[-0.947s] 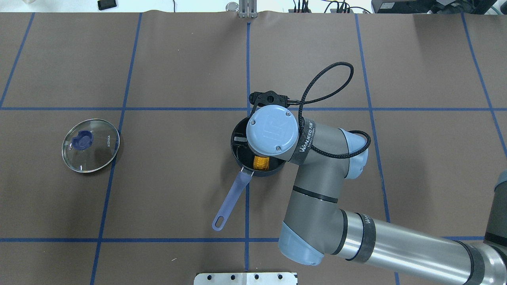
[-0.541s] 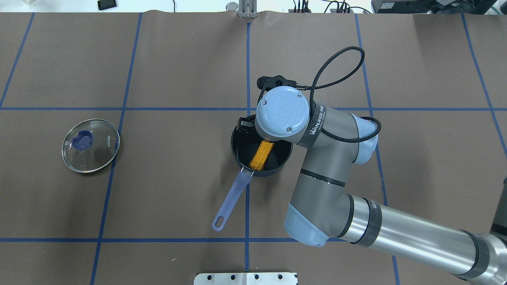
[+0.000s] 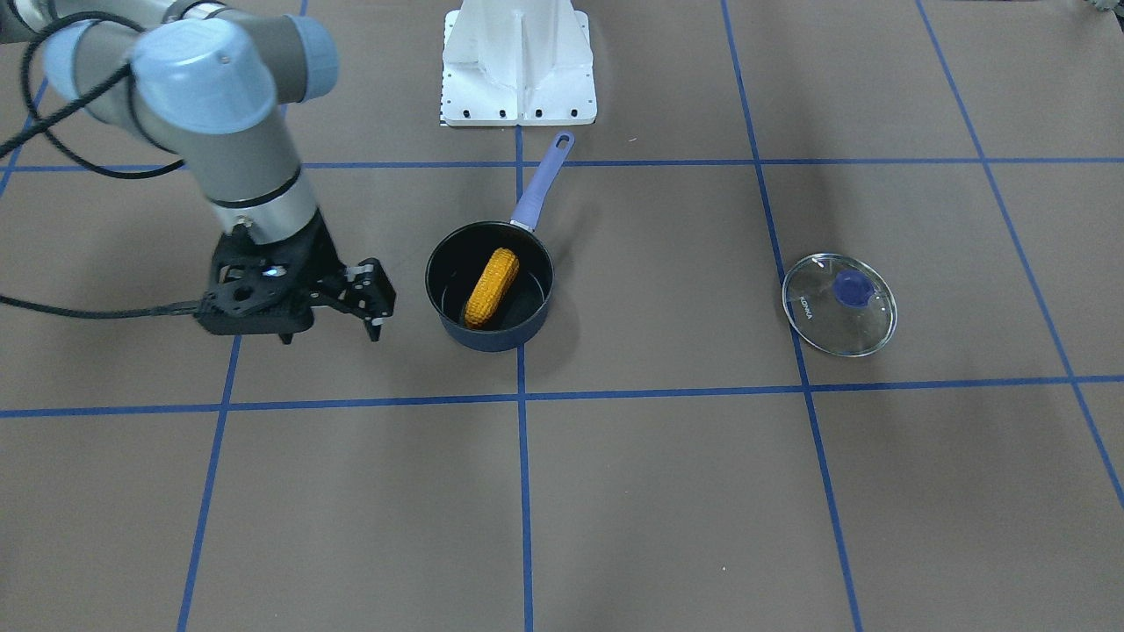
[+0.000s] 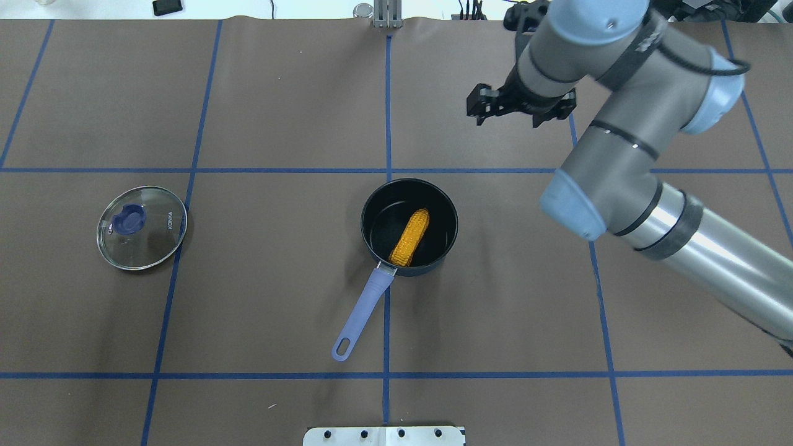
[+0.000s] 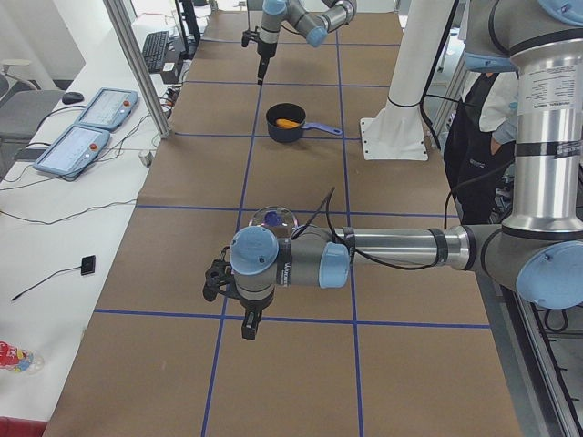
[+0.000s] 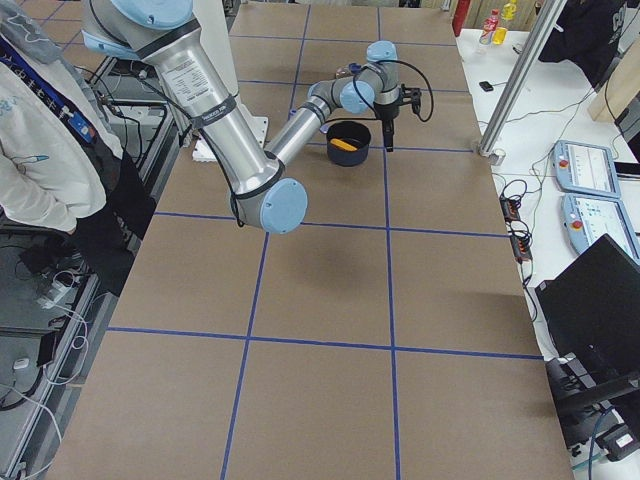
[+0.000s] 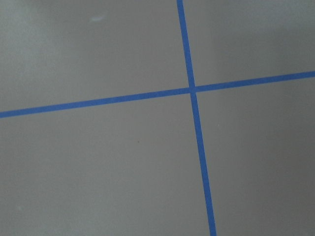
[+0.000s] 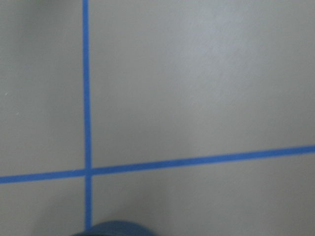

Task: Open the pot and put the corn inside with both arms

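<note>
The orange-yellow corn (image 4: 409,237) lies loose inside the open dark-blue pot (image 4: 375,210), and shows the same way in the front view (image 3: 492,286). The pot's lilac handle (image 4: 362,310) points toward the robot. My right gripper (image 4: 507,116) is open and empty. It hangs above the table beyond and to the right of the pot, and the front view (image 3: 331,333) shows it beside the pot. My left gripper (image 5: 248,323) shows only in the left side view, near the glass lid (image 5: 273,218), and I cannot tell whether it is open or shut.
The glass lid (image 4: 142,227) with its blue knob lies flat on the table far left of the pot. The robot's white base plate (image 3: 518,61) stands behind the pot's handle. Blue tape lines grid the brown table. A person (image 6: 40,150) stands by the robot.
My right gripper has left the pot, risen and swung away to the far right. The corn, half hidden under the wrist before, now lies free in the pot.
</note>
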